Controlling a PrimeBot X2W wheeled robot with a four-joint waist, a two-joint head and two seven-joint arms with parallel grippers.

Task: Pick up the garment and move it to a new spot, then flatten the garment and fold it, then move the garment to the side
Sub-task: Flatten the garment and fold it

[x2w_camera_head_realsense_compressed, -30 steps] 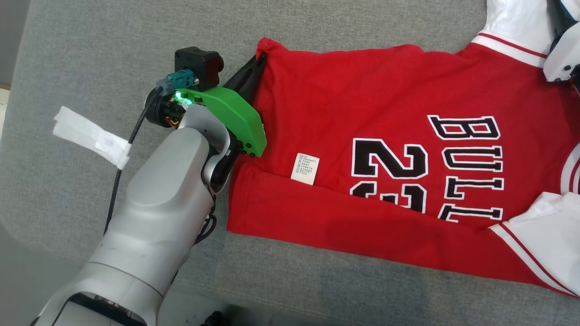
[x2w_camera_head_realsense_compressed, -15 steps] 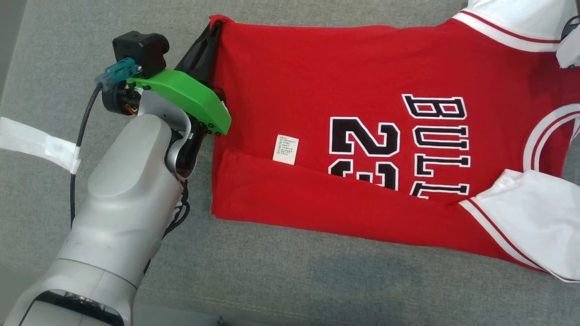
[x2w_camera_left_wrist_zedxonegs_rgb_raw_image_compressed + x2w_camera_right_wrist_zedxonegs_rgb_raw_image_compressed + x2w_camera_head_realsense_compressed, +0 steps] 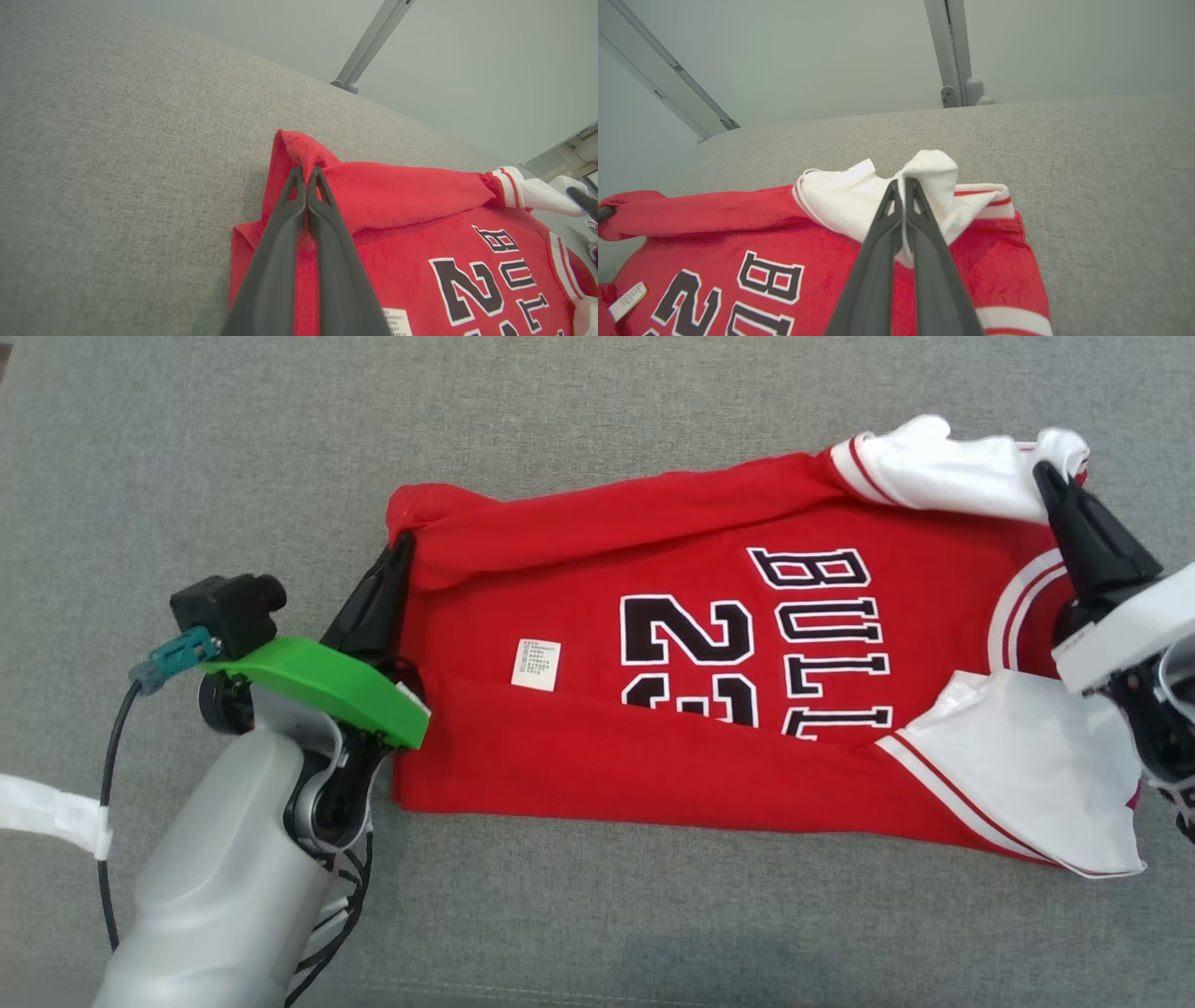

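Now both jaws pinched tight: L gripper (image 3: 402,541) on far hem corner of red jersey (image 3: 607,775), R gripper (image 3: 1042,472) on its white sleeve; jersey lies on grey fabric surface (image 3: 653,915).

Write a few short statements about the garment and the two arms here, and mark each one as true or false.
1. The left jaws are shut on a corner of the red jersey with black lettering. True.
2. The right jaws stand open above the jersey. False: they are shut on its white sleeve.
3. A small white care label lies on the red cloth. True.
4. The jersey lies on a wooden table. False: it lies on a grey fabric surface.
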